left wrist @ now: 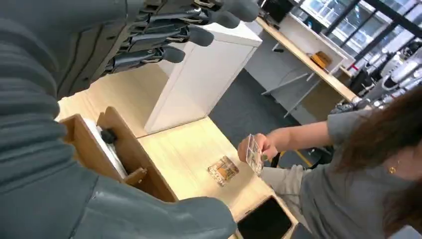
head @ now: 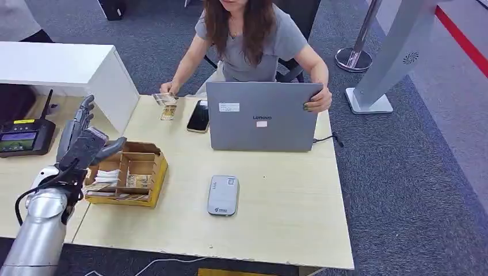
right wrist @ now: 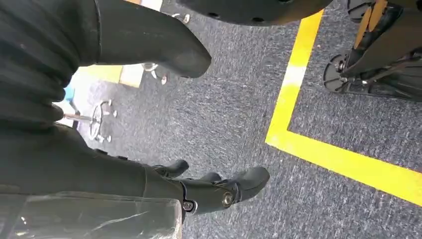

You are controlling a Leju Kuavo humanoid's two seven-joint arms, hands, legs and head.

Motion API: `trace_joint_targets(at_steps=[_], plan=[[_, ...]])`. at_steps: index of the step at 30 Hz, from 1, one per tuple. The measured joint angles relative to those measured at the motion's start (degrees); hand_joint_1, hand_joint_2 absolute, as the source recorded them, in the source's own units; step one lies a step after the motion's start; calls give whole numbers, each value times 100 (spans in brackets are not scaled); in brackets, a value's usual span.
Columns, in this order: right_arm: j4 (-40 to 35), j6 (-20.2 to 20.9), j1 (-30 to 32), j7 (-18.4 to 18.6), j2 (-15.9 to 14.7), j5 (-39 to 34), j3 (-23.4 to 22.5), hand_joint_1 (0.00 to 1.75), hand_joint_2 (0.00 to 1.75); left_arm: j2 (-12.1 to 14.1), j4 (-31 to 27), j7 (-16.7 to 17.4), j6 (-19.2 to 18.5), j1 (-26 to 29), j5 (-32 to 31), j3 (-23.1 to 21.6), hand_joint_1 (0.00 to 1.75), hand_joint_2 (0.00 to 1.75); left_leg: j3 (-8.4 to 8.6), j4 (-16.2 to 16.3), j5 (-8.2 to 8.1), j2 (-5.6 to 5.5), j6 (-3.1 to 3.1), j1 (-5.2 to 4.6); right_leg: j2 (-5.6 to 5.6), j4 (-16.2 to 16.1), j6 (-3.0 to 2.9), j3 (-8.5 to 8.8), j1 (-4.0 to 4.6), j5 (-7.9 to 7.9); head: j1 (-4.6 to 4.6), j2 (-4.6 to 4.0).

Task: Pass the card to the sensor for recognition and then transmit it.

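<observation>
A person across the table holds a clear-cased card (head: 164, 98) up at the far edge; the left wrist view shows that card (left wrist: 254, 154) pinched in the person's fingers. A second card (head: 168, 112) lies flat on the table just below it, and is the card on the table (left wrist: 223, 170) in the wrist view. The grey sensor pad (head: 223, 195) lies mid-table, in front of the laptop. My left hand (head: 85, 140) hovers above the left end of the wooden box, fingers spread and holding nothing (left wrist: 99, 45). My right hand (right wrist: 114, 169) hangs over the carpet, empty, thumb apart from the fingers.
A wooden box (head: 131, 172) with papers sits by my left hand. A grey laptop (head: 262, 118) and a black phone (head: 198, 116) stand beyond the sensor. A white cabinet (head: 69, 69) and a black terminal (head: 26, 137) are at the left.
</observation>
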Motion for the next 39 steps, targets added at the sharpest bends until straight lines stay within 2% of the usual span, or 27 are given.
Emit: trace_joint_targets(at_steps=[3, 7, 10, 14, 19, 22, 27, 30, 34, 39], plan=[[0, 0, 0, 0, 0, 0, -4, 0, 175, 118, -68, 7, -40, 9, 0, -17, 0, 175, 0, 0, 0, -1, 0, 0, -1, 0, 0, 0, 0, 0, 0, 0], [0, -11, 1, 0, 0, -4, -37, 0, 175, 350, -125, 193, -363, -15, -11, -77, 0, 175, 0, 0, 0, 2, 0, 1, 3, 0, 0, -2, 0, 0, 2, 0], [0, -11, 2, -22, -11, -17, -66, 0, 175, 702, -125, 380, -790, -159, -17, -179, 0, 175, 0, 0, 1, 3, -1, 3, 6, 1, 0, -5, 1, 0, 0, 0], [0, -18, 5, -28, -33, -76, -133, 0, 175, 1298, -153, 529, -1206, -403, -13, -297, 0, 175, 0, -1, 2, 10, -5, 6, 14, 4, -1, -5, 4, 0, 2, 0], [0, -9, 7, 22, -37, -96, -166, 0, 175, 2027, -486, 651, -1528, -327, 328, -337, 0, 175, -3, -2, 1, 17, -6, 6, 21, 7, -2, -8, 4, -1, 2, 2], [0, 0, 10, 22, -37, -94, -190, 0, 175, 2296, -757, 653, -1532, -73, 512, -304, 0, 175, -4, -2, 1, 15, -6, 5, 18, 6, -3, -10, 4, -2, 2, 0], [0, 0, 8, 22, -37, -94, -232, 0, 175, 2433, -999, 625, -1513, 253, 555, -258, 0, 175, -7, -2, 1, 11, -6, 5, 13, 5, -3, -9, 4, -2, 0, 0], [0, 0, 6, 11, -37, -94, -247, 0, 175, 2402, -1095, 498, -1508, 444, 717, -183, 0, 175, -6, -2, 1, 13, -6, 3, 14, 5, -2, -7, 2, -1, 0, 0], [2, -26, 6, -4, -37, -98, -273, 0, 175, 2103, -1286, 133, -1447, 995, 975, 0, 0, 175, -5, -2, 1, 14, -6, 1, 17, 4, -3, -8, 0, -1, 2, 0], [0, -70, 8, -31, -37, -105, -293, 0, 175, 1609, -1515, -208, -1235, 1875, 918, 166, 0, 175, -7, -2, -8, 19, -6, 1, 22, 1, -2, -11, -1, -3, 0, 0]])
